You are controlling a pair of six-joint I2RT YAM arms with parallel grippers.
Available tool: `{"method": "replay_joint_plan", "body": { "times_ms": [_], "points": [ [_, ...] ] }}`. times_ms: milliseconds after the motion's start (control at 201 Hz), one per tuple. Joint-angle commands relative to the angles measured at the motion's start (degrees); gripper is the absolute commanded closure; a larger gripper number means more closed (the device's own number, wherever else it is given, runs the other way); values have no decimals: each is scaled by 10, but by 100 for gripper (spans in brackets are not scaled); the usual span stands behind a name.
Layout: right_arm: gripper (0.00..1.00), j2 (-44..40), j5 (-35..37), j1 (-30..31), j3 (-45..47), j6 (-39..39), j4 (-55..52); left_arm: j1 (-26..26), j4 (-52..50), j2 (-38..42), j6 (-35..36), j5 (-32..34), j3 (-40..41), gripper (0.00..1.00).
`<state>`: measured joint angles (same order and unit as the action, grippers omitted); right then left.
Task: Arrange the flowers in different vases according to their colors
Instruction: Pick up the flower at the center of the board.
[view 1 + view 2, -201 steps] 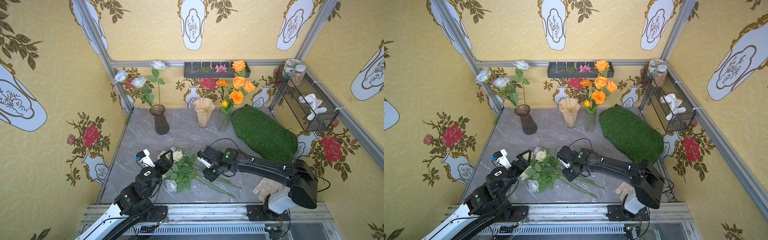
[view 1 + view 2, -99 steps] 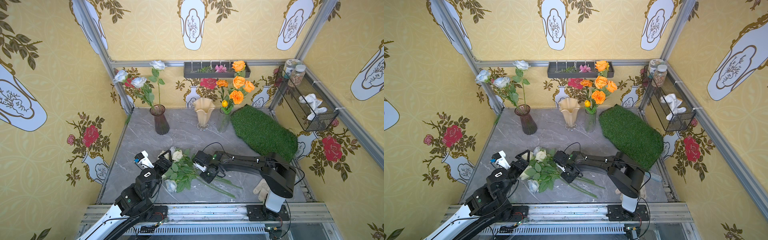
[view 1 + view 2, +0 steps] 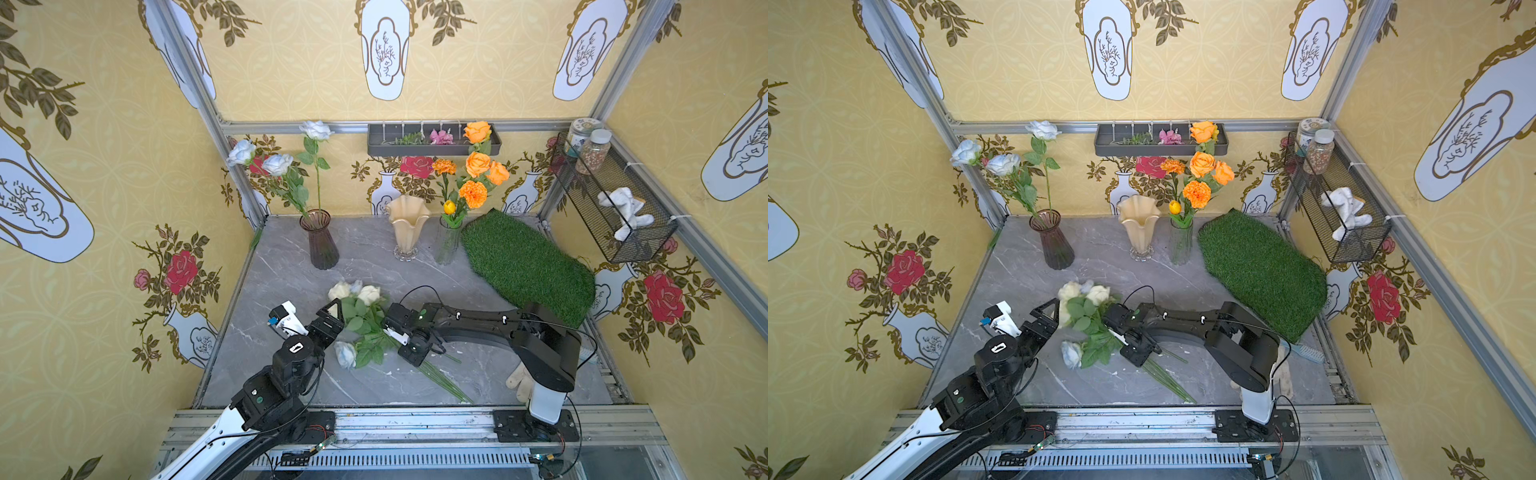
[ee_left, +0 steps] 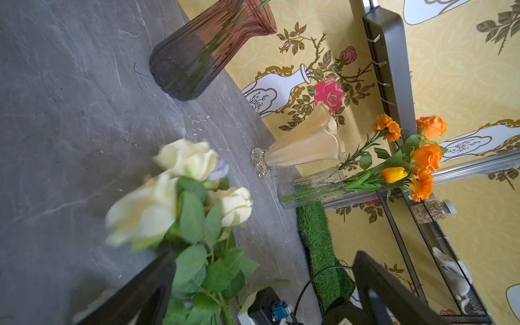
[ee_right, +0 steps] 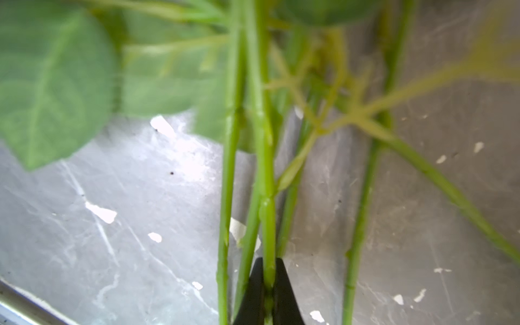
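Vases three, along worktop (image 3: 282, 282) back: purple-brown vase (image 3: 322, 245) with three blue-white roses (image 3: 277, 164); cream vase (image 3: 407, 226); clear vase (image 3: 448, 245) with three orange roses (image 3: 478, 164), two marigolds (image 3: 473, 194), one yellow bud (image 3: 449, 206). Loose bunch (image 3: 363, 328) lies near front: three cream roses (image 3: 369, 294), one pale blue rose (image 3: 345, 354), another bluish bloom half hidden. Right gripper (image 5: 267, 270) pinches one green stem (image 5: 266, 168); tips hidden in both top views. Left gripper (image 3: 309, 318) spread, just beside bunch.
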<state>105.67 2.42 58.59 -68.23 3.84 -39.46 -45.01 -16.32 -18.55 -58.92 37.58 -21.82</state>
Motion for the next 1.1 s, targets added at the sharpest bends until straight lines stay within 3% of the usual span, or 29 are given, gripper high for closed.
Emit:
{"method": "replay_joint_plan", "body": {
  "times_ms": [0, 349, 712, 882, 1091],
  "points": [
    [97, -11, 30, 4, -13, -22, -15, 0, 9, -2, -1, 9, -2, 0],
    [100, -62, 99, 19, -72, -69, -63, 0, 8, 1, 0, 2, -3, 0],
    [100, -128, 38, -7, -123, 17, -44, 0, 43, -25, 32, -65, -11, 0],
    [100, -169, 15, -40, -139, 53, 9, 0, 50, -13, 36, -72, -4, 0],
    [100, -210, 36, -89, -142, 69, 199, 0, 50, 7, 36, -68, 6, 0]
  ]
}}
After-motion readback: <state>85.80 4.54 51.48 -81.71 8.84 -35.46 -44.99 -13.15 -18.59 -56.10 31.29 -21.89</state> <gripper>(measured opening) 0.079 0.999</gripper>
